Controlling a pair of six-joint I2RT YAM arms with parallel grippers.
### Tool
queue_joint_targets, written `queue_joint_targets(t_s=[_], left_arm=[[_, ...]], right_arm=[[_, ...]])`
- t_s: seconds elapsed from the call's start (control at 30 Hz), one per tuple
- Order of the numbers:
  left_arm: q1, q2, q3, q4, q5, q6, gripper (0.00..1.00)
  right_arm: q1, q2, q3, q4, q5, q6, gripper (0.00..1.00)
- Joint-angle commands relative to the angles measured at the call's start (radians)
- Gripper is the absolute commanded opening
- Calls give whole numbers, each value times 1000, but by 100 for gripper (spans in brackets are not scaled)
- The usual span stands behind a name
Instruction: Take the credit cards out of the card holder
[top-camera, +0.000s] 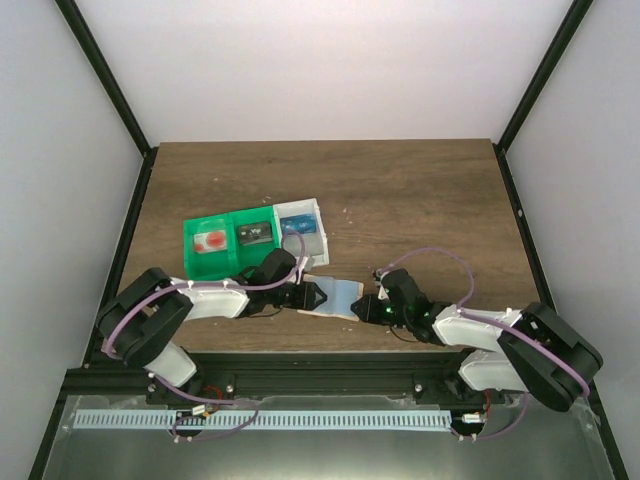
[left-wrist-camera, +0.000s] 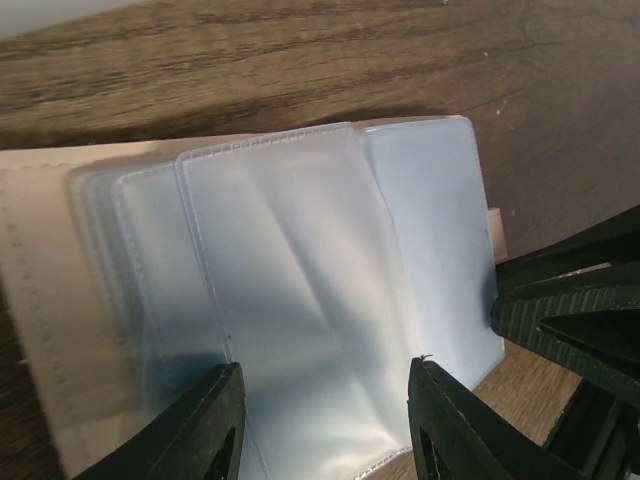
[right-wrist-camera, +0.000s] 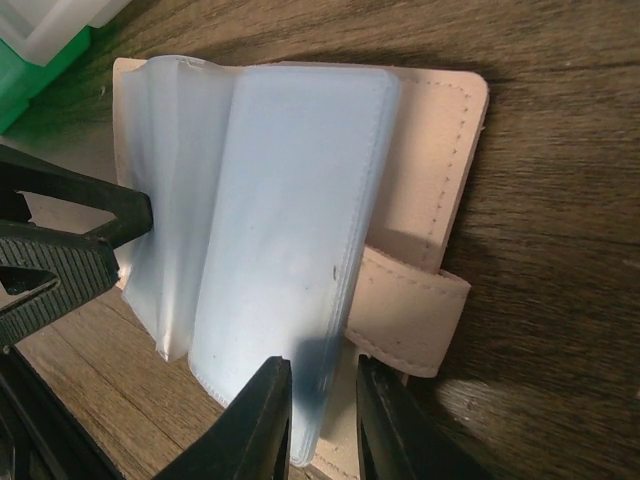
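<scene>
The tan card holder (top-camera: 337, 297) lies open on the table between my two grippers. Its clear blue-grey sleeves (left-wrist-camera: 300, 300) are fanned out and look empty. My left gripper (left-wrist-camera: 325, 425) is open, its fingers straddling the sleeves from the left (top-camera: 308, 297). My right gripper (right-wrist-camera: 325, 425) is closed on the edge of a stack of sleeves (right-wrist-camera: 290, 250), beside the tan strap (right-wrist-camera: 410, 310); in the top view it is at the holder's right (top-camera: 362, 307). A pale card with red circles (top-camera: 210, 241) lies in the green tray. A blue card (top-camera: 298, 224) lies in the translucent white box.
The green compartment tray (top-camera: 190, 250) and the white box (top-camera: 320, 225) stand just behind the left gripper. A dark card (top-camera: 255, 234) is in the tray's middle compartment. The left gripper's finger (right-wrist-camera: 60, 260) shows in the right wrist view, close to the sleeves.
</scene>
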Motion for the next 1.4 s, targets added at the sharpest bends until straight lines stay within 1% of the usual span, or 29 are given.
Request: queue_joint_targets(t_s=[0.0,0.07,0.17,0.27,0.53,0.7,0.83,0.9,0.97,1.03,1.07,1.13,1.17,1.27,1.33,1.37], left_arm=[[-23,43,16,-35,21,-6,47],[-22,4,26,-70,-1,-2,48],[-24,-80,47,-143,-62,9,52],[-22,-119,51,-170,-97,16,55],[-22,-36,41,-138,-80,7,57],[-24,-16,37,-132,-87,13,58],[-23,-13,35,-108,-32,-4,58],[-23,-52,38,-110,-30,-7,58],[-23,-115,56,-144,-50,-1,58],[-23,-180,89,-192,-83,13,62],[-23,-213,105,-219,-103,26,70],[-23,-287,138,-266,-147,50,89],[-23,-321,154,-287,-175,60,92],[-21,-424,204,-359,-261,90,94],[-21,-481,244,-416,-330,115,99],[-20,-516,261,-445,-368,127,100]], right_arm=[[5,19,-9,3,0,-23,20],[5,18,-10,0,6,-25,20],[5,11,-12,-8,12,-34,20],[5,-2,-13,-15,20,-42,20],[5,-33,-4,-28,18,-63,20],[5,-55,-9,-44,24,-66,20],[5,-94,5,-87,27,-63,23],[5,-130,26,-128,34,-63,28],[5,-190,52,-183,60,-68,36],[5,-259,85,-251,96,-76,42],[4,-295,102,-283,120,-79,46],[6,-369,137,-347,165,-84,58],[5,-406,155,-379,188,-86,65],[4,-496,225,-484,255,-95,86],[3,-546,278,-539,297,-103,95],[3,-567,302,-565,318,-108,99]])
